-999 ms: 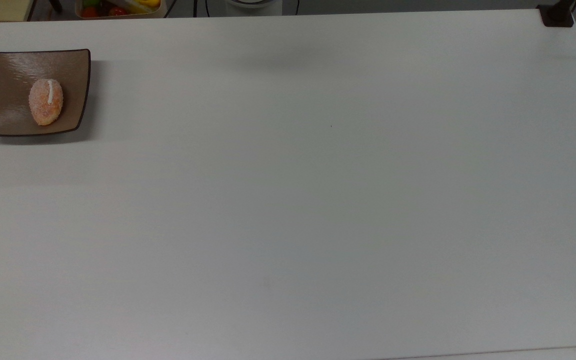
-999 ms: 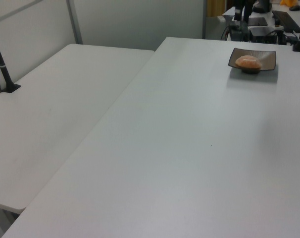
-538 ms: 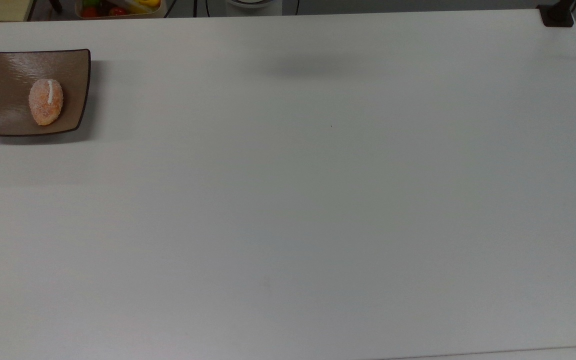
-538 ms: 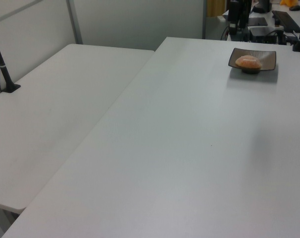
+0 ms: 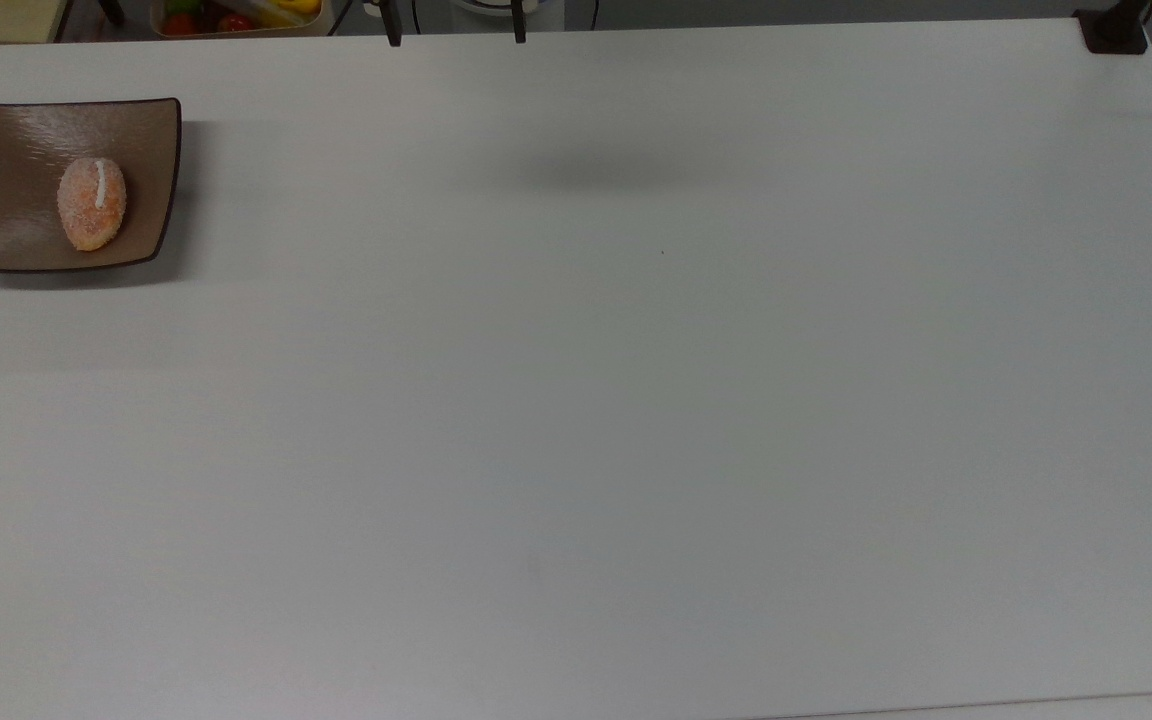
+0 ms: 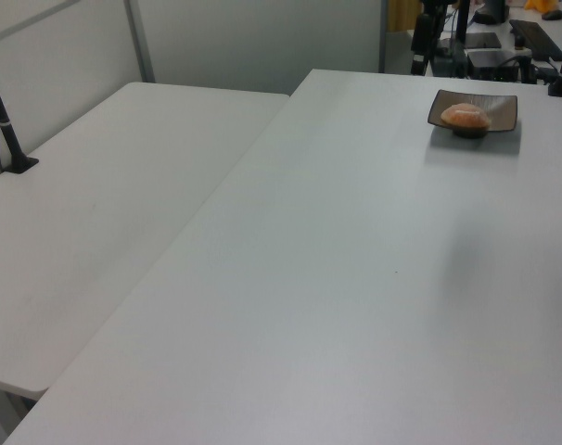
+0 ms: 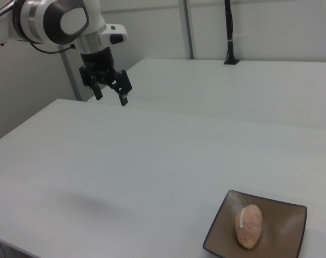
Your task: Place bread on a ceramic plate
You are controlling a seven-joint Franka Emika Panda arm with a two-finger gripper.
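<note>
My fingers (image 7: 123, 100) are standing spread apart and gripping nothing, with my gripper (image 7: 111, 96) hanging high above the white table (image 7: 125, 161), well apart from the ceramic plate (image 7: 289, 217). The bread (image 7: 248, 226) is lying on that plate, at the top view's far left (image 5: 92, 203), white stripe facing up.
</note>
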